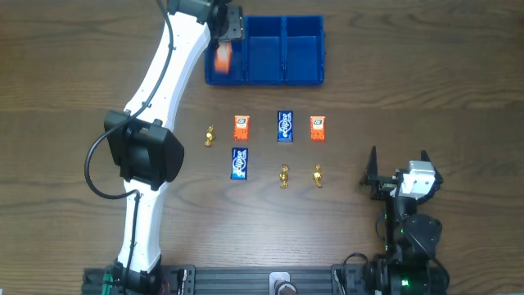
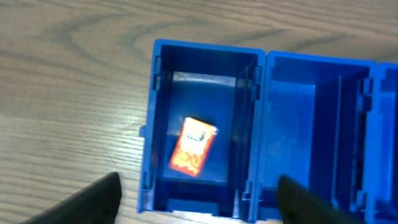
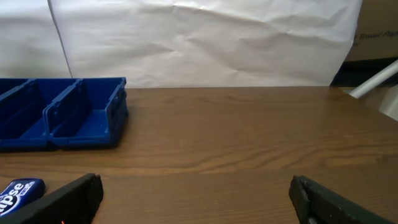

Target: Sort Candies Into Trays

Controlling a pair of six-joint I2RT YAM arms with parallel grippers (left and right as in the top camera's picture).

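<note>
1. Left gripper (image 2: 199,202): jaws spread wide with nothing between them. It hangs over the left compartment of the tray.
2. Orange candy (image 2: 194,146): one flat wrapped piece, askew inside that left compartment. It sits below the open jaws and touches neither finger.
3. Tray (image 1: 264,80): blue plastic with three compartments side by side, at the far side of the table (image 1: 65,82). The middle and right compartments look bare.
4. Right gripper (image 1: 399,174): jaws apart and empty. It is raised above the table near its own base, well apart from the tray and just right of the loose pieces.
5. Loose orange candies (image 1: 241,127): two in the row nearer the tray, one on each side of a blue candy (image 1: 284,125).
6. Second blue candy (image 1: 239,163): lies flat in the row nearer the arms, just below the left orange piece.
7. Gold candies (image 1: 210,136): three small twist-wrapped pieces. One lies at the left end and two lie close together near the right gripper.
8. Handling, by judgement:
   - All pieces look very light and not fragile, with slick, crinkly wrappers.
   - The flat orange and blue packets should hold their shape. They are best pinched across the short width, at mid-length.
   - The gold pieces are small and rounded, so they may roll or slip out. They are best gripped on the body, not the twisted ends.
</note>
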